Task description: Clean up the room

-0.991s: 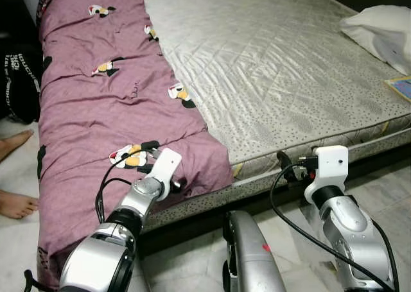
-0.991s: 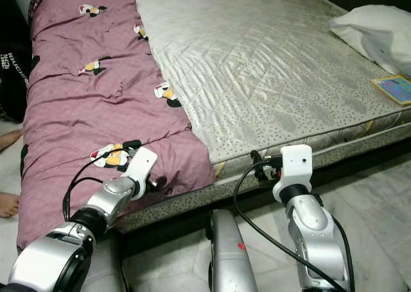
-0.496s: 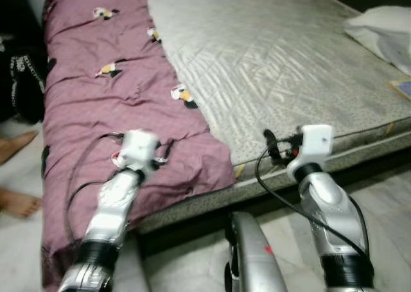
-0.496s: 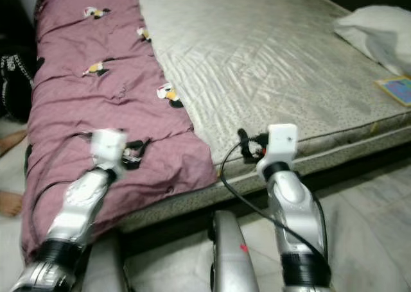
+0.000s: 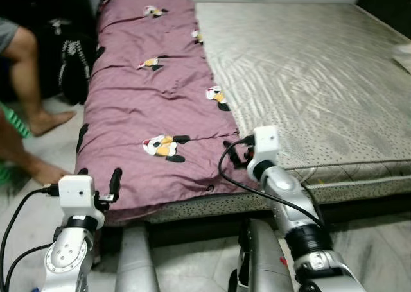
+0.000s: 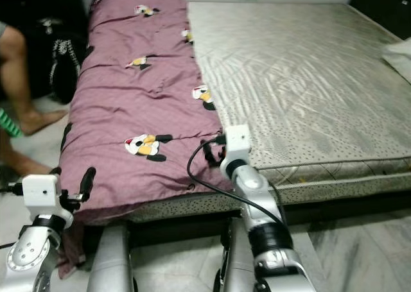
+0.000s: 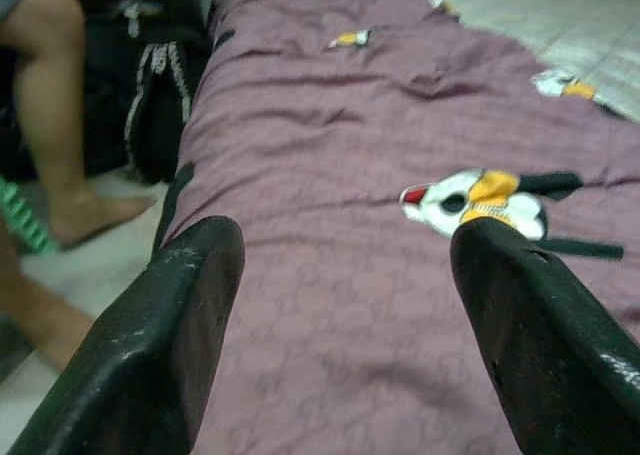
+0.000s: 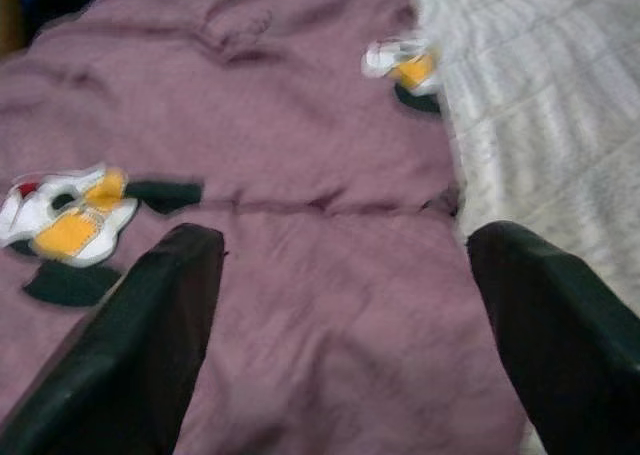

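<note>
Soft mauve cartoon-print quilt [image 5: 154, 106] lies along the bare mattress's [image 5: 321, 80] left side; probably limp, bulky. Left tool [image 5: 97, 184] and right tool [image 5: 235, 154], both spread, flank its near hem, the sensible hold.

blanket [image 5: 154, 106] on mattress [image 5: 321, 80] left side; person's legs [image 5: 26, 80] farther left

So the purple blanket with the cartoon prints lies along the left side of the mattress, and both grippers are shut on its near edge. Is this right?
Not quite. The purple blanket does lie along the left side of the mattress, but neither gripper is shut on it. The left wrist view shows the left gripper open, and the right wrist view shows the right gripper open, both holding nothing.
</note>
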`<state>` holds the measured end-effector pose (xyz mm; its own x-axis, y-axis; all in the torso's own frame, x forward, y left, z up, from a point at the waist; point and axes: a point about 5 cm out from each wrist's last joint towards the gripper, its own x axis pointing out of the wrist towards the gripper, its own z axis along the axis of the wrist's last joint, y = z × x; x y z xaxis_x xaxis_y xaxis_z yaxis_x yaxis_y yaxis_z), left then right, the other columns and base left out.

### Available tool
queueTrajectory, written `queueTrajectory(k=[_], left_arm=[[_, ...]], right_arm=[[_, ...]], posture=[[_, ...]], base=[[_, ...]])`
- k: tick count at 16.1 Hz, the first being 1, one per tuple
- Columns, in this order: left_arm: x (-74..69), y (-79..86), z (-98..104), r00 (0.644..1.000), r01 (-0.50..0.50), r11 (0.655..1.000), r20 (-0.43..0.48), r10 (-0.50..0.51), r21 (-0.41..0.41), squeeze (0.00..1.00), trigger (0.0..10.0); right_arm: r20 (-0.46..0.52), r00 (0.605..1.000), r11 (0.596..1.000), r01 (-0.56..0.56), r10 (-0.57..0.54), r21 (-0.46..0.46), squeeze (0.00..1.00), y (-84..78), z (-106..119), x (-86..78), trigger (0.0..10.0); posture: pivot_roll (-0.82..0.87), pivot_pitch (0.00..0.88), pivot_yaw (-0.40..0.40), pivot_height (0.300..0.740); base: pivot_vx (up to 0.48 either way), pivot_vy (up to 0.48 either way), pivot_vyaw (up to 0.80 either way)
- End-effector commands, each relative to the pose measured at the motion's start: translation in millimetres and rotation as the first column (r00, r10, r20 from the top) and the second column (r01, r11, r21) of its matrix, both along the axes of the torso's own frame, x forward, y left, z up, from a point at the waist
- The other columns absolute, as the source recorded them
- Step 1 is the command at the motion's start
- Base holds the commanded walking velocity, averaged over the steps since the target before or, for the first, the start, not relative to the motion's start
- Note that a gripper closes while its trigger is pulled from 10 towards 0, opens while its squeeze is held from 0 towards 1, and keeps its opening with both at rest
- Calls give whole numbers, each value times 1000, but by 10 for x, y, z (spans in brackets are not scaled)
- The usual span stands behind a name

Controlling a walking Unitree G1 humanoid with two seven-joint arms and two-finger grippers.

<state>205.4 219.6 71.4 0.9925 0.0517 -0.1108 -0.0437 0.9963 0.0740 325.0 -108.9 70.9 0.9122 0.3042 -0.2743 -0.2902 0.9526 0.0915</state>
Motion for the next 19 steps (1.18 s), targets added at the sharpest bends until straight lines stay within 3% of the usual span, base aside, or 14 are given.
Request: queueTrajectory(k=[1,3,4,5,9,11,15,17,19], left_arm=[[-5,-55,113,999,30,1000,25,-30,-3,0,10000],[-87,-92,178,999,42,999,14,-41,-22,0,10000],[-103,-93,196,999,39,999,11,-39,-24,0,10000],[-161,-88,247,1000,26,999,6,-25,-22,0,10000],[-260,-69,274,999,17,1000,-34,-18,-15,0,10000],[-242,-71,294,998,32,999,-52,-32,-9,0,10000],[-218,-90,292,997,43,999,-64,-44,-12,0,10000],[-199,-100,284,996,46,999,-71,-47,-13,0,10000],[-167,-105,274,996,49,999,-72,-50,-16,0,10000]], right_arm=[[-8,999,999,-35,35,-13,0,85,20,64,10000],[-29,992,993,-122,121,-8,0,397,5,104,10000],[-34,991,991,-132,132,-4,0,447,-2,106,10000],[-60,985,986,-163,164,23,0,609,-32,100,10000],[-205,951,973,-227,230,42,0,851,-232,-34,10000],[-336,926,985,-150,172,91,0,804,-396,-116,10000],[-407,913,995,65,-29,75,0,477,-487,-71,10000],[-425,874,956,287,-234,64,0,129,-441,44,10000],[-389,858,922,383,-334,52,0,-91,-356,131,10000]], posture=[[191,0,-61,538],[215,13,-67,538],[221,19,-69,538],[239,35,-75,538],[250,64,-65,538],[244,70,-59,538],[232,78,-55,538],[218,65,-53,538],[202,51,-50,538]], base=[[0,0,0],[0,0,0],[0,0,0],[0,0,0],[0,0,0],[0,0,0],[0,0,0],[0,0,0],[0,0,0]])
